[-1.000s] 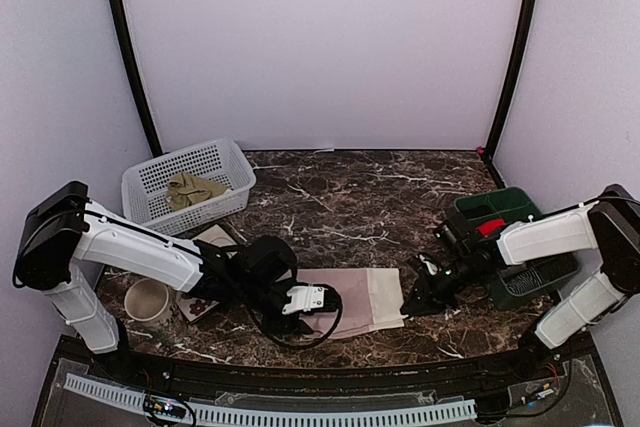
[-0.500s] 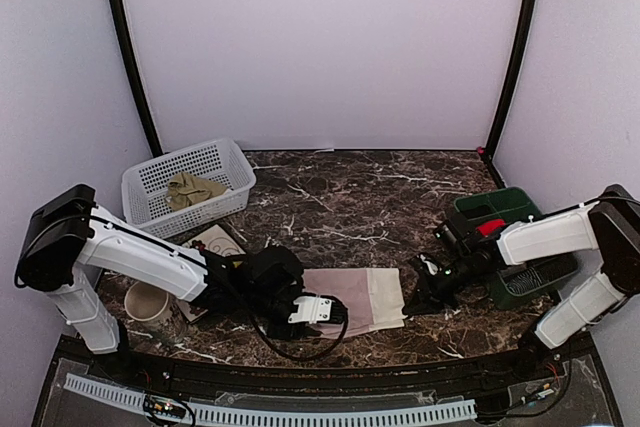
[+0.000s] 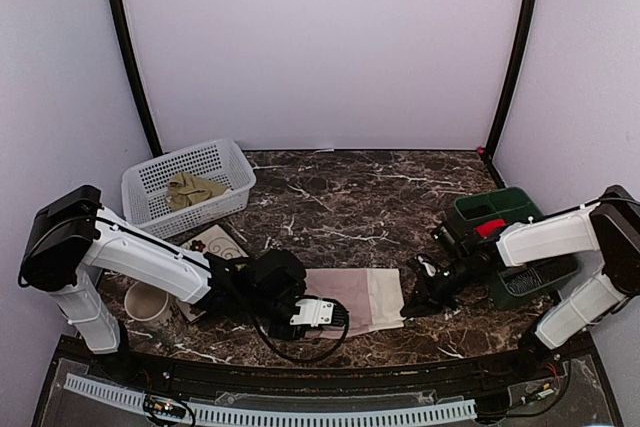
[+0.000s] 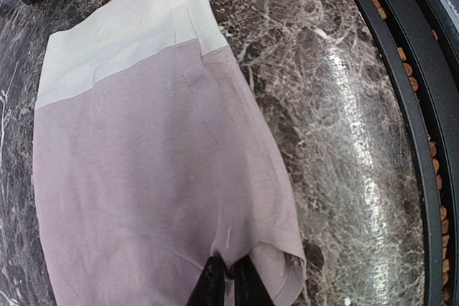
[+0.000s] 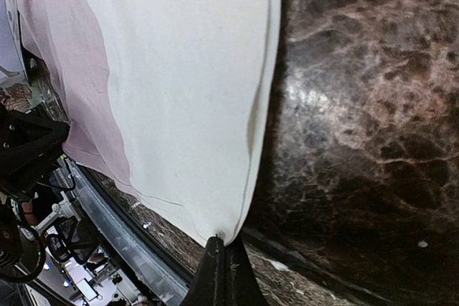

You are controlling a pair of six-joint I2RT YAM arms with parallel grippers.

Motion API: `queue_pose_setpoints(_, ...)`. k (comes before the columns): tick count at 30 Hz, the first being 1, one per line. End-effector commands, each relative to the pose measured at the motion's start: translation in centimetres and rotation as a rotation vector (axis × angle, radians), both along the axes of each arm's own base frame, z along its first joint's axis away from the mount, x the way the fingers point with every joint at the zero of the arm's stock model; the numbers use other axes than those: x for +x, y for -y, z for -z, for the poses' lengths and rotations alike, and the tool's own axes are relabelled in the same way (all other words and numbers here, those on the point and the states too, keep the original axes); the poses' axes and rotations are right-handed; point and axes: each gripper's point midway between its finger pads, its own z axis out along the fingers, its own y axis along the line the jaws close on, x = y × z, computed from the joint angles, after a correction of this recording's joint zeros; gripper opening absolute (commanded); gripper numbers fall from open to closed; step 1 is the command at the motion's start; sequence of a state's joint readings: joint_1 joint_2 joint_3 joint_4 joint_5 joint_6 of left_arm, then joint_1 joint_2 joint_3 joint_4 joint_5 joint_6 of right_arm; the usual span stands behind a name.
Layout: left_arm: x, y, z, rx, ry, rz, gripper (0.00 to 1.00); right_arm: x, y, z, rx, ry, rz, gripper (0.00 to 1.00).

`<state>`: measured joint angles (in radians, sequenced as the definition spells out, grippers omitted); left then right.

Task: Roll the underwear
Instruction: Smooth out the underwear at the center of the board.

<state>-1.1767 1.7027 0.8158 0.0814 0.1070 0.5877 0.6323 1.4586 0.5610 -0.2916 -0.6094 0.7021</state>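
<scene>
- Marble table (image 3: 340,197), dark with pale veins, under both arms.
- White basket (image 3: 140,187), well behind the left gripper (image 4: 224,277) and out to its left. It holds the olive underwear (image 3: 192,189) in a loose, unrolled heap.
- Green bin (image 3: 515,202), just behind the right gripper (image 5: 224,266), with a red roll (image 3: 490,227) inside.
- Flat pink underwear (image 3: 355,297), folded over on the table between the two grippers. Its cream waistband (image 4: 122,41) lies toward the right gripper and its pink leg end toward the left one.
- Left gripper, low over the table, fingers nearly together and pinching the hem at the leg end. The cloth stretches away from its tips to the waistband.
- Right gripper, clenched tight with its tips down at the table. A point on the waistband's edge runs right into the closed fingers, so it appears to pinch the cloth there.
- Progress, as a judgement: rolling has not begun. Both ends of the pink underwear seem gripped, but it is only folded over and no turn shows in it.
- Left to do: roll this piece, then fetch the olive underwear from the basket and roll that too.
</scene>
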Motion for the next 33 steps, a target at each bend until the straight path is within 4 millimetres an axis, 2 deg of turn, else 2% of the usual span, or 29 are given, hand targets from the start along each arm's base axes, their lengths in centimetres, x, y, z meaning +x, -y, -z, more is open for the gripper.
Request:
queue_pose_setpoints(1, 0.0, -0.1, -0.1, 0.004, 0.021, 0.002, 0.07, 0.7, -0.9, -1.5, 0.031, 0.039, -0.006, 0.0)
queue_pose_setpoints(5, -0.1, -0.6, -0.9, -0.005, 0.024, -0.007, 0.0, 1.0, -0.9, -2.2, 0.027, 0.057, -0.008, 0.0)
queue_pose_setpoints(10, -0.6, -1.1, -1.8, -0.016, 0.015, 0.003, 0.0, 0.9, -0.9, -3.2, 0.03, 0.067, -0.013, 0.0)
queue_pose_setpoints(16, -1.0, -1.5, -2.5, -0.019, 0.003, 0.015, 0.0, 0.0, -0.8, -2.9, 0.026, 0.052, -0.026, 0.0)
queue_pose_setpoints(24, -2.0, -2.3, -1.9, 0.007, -0.038, 0.038, 0.0, -1.2, -1.1, -1.7, 0.021, 0.025, -0.059, 0.0)
queue_pose_setpoints(30, -2.7, -2.0, -0.9, 0.021, -0.086, 0.045, 0.0, -1.7, -0.7, -0.5, -0.001, 0.006, -0.063, 0.0)
queue_pose_setpoints(33, -2.8, -1.9, -0.3, 0.031, -0.093, 0.037, 0.03, -1.8, -0.6, 0.0, -0.012, 0.002, -0.067, 0.0)
